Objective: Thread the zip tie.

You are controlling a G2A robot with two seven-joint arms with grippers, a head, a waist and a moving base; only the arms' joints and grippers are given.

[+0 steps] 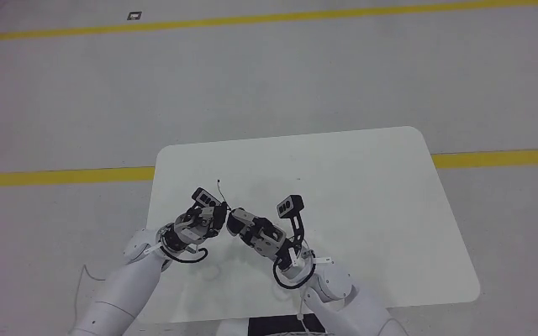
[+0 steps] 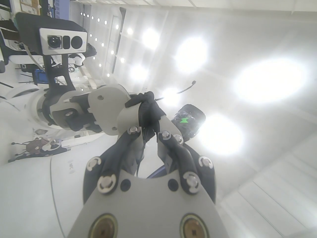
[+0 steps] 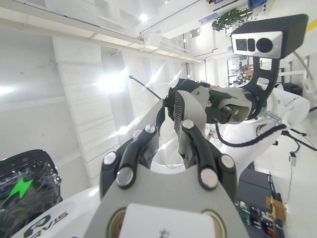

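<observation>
While left tool pinches zip tie and right tool is still part open beside it above worktop, we reckon head empty, threading all ahead.

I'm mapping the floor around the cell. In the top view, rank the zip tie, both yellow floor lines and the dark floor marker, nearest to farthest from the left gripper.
From the left gripper:
1. zip tie, in its grip.
2. nearer yellow line, just beyond the table.
3. farther yellow line and floor marker, both at the top; too close to call.
</observation>
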